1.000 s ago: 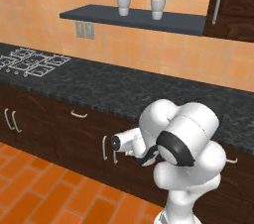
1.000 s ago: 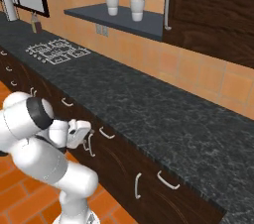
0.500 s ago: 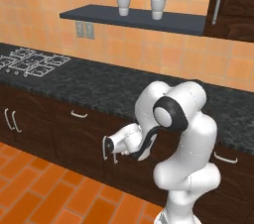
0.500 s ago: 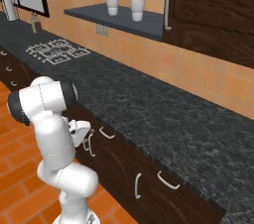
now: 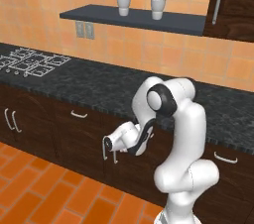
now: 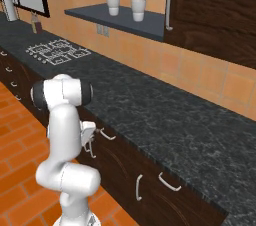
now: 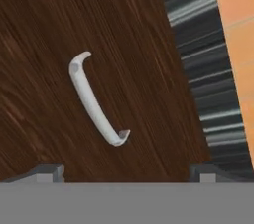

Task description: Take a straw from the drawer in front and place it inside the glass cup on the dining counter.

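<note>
While the drawer (image 7: pixel 59 44) is shut, w/ straw and glass cup nowhere to be seen (straw presumably inside), the step in hand is getting hold of the handle (image 7: pixel 95 101). The gripper (image 7: pixel 126 171) faces the dark wood front, fingers wide apart w/ nothing between them; only the two tips (image 7: pixel 47 171) peek up at the bottom of the hand view. Handle is a small curved silver bar, apart from the tips and off-centre toward one of them, lying at a slant across the view.

To do it well, I'd say: shift the hand so the bar sits midway between the tips, roll the wrist until the fingers straddle it crosswise, then go straight in and close before pulling. Pull square to the front, not at an angle, or the grip may slip off.

From the left base view the gripper (image 5: pixel 110 144) hovers near the cabinet front under the black stone counter (image 5: pixel 99 82), arm folded low.
</note>
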Controlling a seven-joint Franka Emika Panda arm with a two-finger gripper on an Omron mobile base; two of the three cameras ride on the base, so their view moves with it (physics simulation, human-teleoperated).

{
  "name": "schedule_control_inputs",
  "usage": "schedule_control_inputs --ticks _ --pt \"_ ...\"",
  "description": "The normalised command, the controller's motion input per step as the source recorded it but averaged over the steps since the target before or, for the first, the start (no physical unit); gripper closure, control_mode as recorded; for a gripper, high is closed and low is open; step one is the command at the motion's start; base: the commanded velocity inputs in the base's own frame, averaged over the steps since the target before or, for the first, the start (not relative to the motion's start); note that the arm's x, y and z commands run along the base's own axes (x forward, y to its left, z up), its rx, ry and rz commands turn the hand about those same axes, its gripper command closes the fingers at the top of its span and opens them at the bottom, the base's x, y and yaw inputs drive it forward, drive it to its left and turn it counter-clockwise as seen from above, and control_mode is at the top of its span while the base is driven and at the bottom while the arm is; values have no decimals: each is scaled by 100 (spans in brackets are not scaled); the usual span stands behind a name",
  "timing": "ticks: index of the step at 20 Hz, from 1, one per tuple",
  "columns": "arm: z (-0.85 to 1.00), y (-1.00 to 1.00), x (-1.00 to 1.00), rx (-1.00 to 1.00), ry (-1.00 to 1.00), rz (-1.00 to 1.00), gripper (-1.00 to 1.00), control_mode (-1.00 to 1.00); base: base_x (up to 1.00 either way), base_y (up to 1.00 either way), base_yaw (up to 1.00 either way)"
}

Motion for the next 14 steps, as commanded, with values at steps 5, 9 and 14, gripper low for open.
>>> schedule_control_inputs --ticks 5,9,14 --pt "-42 -7 51 -5 -4 0 -100 -100 0 0 0" --pt "-31 -5 41 -3 -3 0 -100 -100 0 0 0" --pt "-29 -6 43 -1 -1 0 -100 -100 0 0 0"
